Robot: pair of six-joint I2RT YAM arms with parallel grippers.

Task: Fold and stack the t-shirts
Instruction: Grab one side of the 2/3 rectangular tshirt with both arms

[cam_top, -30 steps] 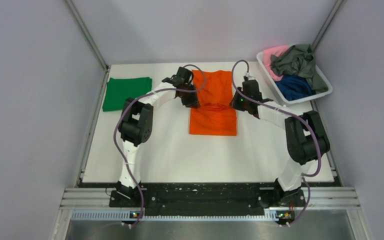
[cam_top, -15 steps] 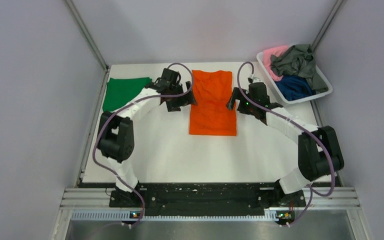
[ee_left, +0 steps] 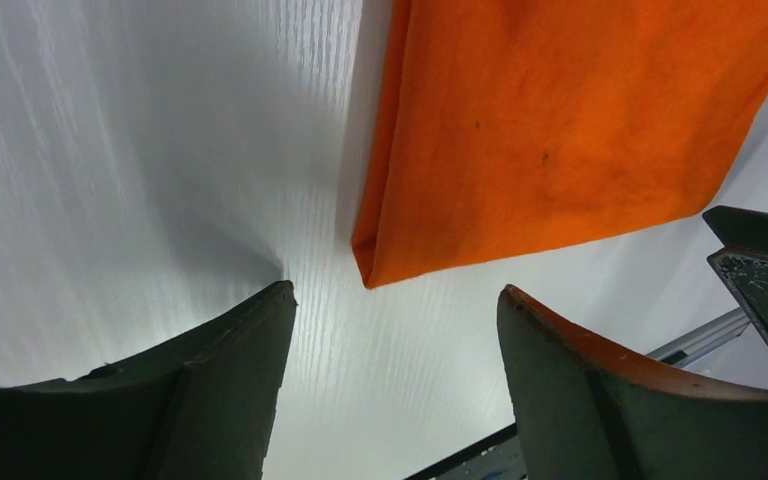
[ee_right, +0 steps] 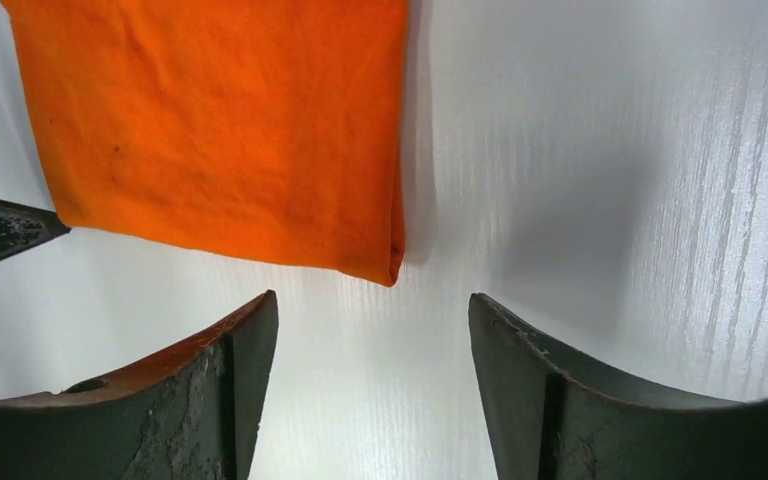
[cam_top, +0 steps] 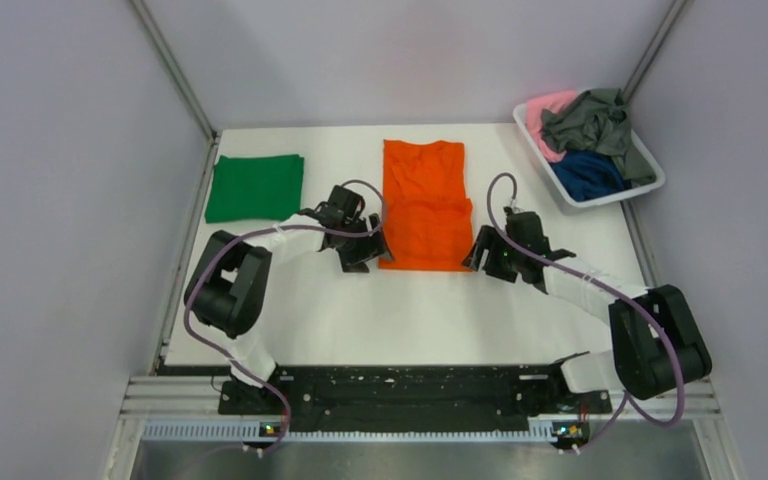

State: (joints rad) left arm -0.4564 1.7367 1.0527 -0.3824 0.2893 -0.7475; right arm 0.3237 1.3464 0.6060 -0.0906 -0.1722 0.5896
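The bright orange t-shirt (cam_top: pixel 424 205) lies flat as a long folded strip in the middle of the white table. My left gripper (cam_top: pixel 368 252) is open and empty just off its near left corner (ee_left: pixel 372 262). My right gripper (cam_top: pixel 486 254) is open and empty just off its near right corner (ee_right: pixel 390 262). Neither gripper touches the cloth. A green t-shirt (cam_top: pixel 255 187) lies folded at the far left. Grey-green (cam_top: pixel 590 122), navy blue (cam_top: pixel 587 173) and pink (cam_top: pixel 548 110) t-shirts lie bunched in the basket.
The white plastic basket (cam_top: pixel 644 160) stands at the far right corner. Grey walls close in both sides and the back. A black rail (cam_top: pixel 410 385) runs along the near table edge. Bare white table (cam_top: pixel 410 310) lies between the shirt and the arm bases.
Both grippers let go of the orange shirt's middle, opened and moved toward me along its sides to its near corners. The shirt is still about as long as before.
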